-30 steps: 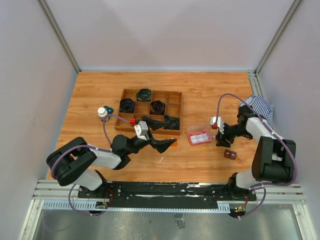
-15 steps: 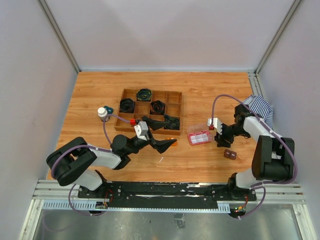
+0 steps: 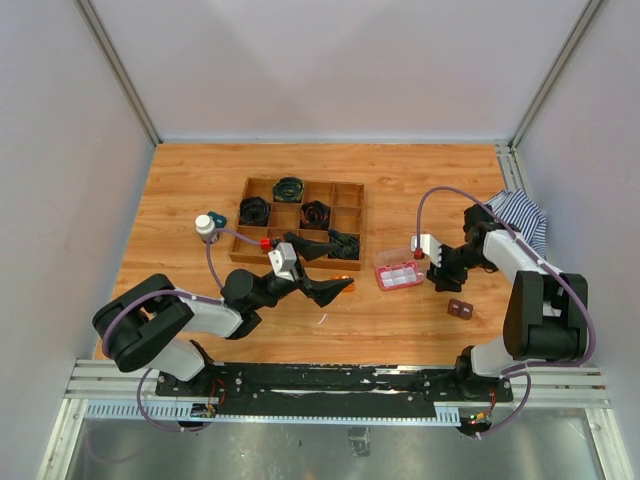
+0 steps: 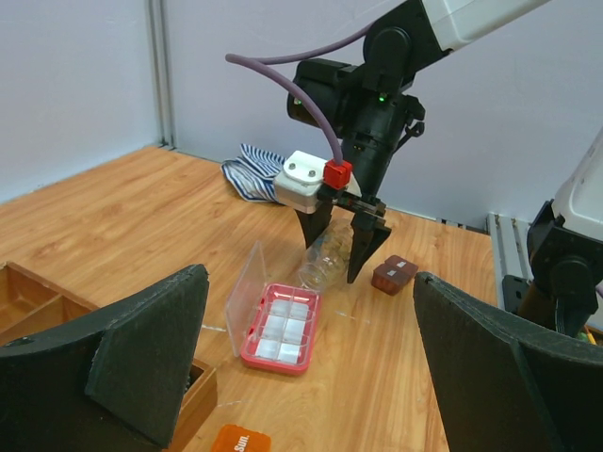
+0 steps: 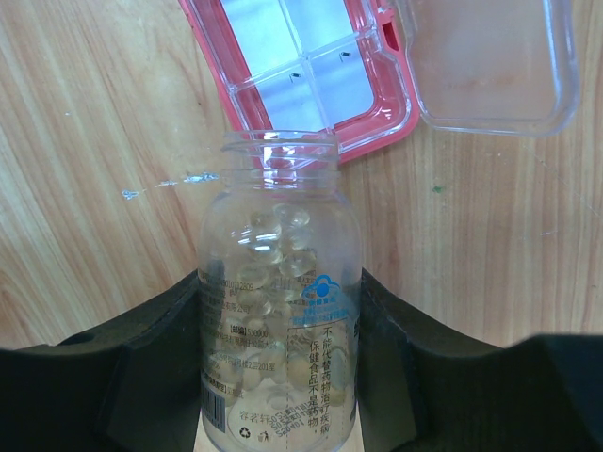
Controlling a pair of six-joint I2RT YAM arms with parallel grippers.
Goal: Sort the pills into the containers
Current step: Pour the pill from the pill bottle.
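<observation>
**Top view:** you see the left gripper high over the surface at the near edge of the wooden tray, its jaws spread wide with nothing between them. A white-capped bottle stands just left of the tray. The right gripper points down just right of the pink box, with a brown block near it and a striped cloth at the surface's right edge. **Left wrist view:** your left gripper's fingers frame the scene, far apart and empty. Between them lies the pink box with its clear lid raised. Just behind it the right gripper clamps a clear vial, tilted with its mouth low toward the box. An orange block shows at the bottom edge. **Right wrist view:** the right gripper's fingers press on both sides of the uncapped vial, which carries pale pills. Its mouth meets the box's near rim, though you cannot tell whether they touch. The lid lies open to the upper right.
</observation>
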